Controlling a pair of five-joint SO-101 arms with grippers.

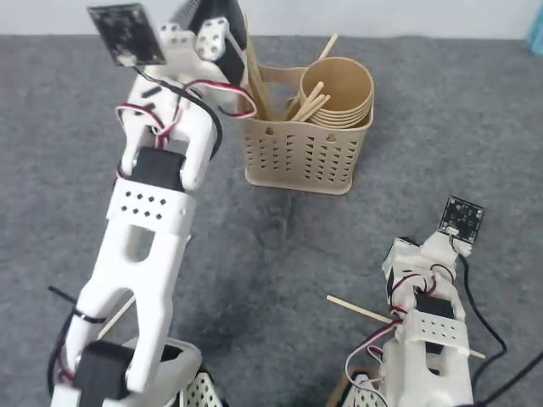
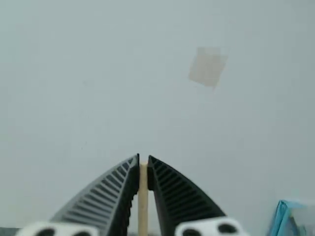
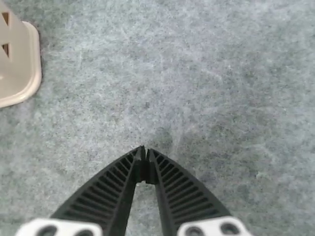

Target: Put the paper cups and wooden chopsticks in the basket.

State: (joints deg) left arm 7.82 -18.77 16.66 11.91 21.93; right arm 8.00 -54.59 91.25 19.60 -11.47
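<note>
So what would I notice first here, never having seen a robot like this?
The tan basket at the far side of the grey mat draws the eye, with stacked paper cups and several chopsticks standing in it. Just beside it, high up, the left gripper is shut on a wooden chopstick. Another chopstick lies on the mat by the right arm.

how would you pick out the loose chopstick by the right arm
From the basket, look across the grey mat to the right arm. The chopstick lies flat there, running under the arm, unlike those standing in the basket.
</note>
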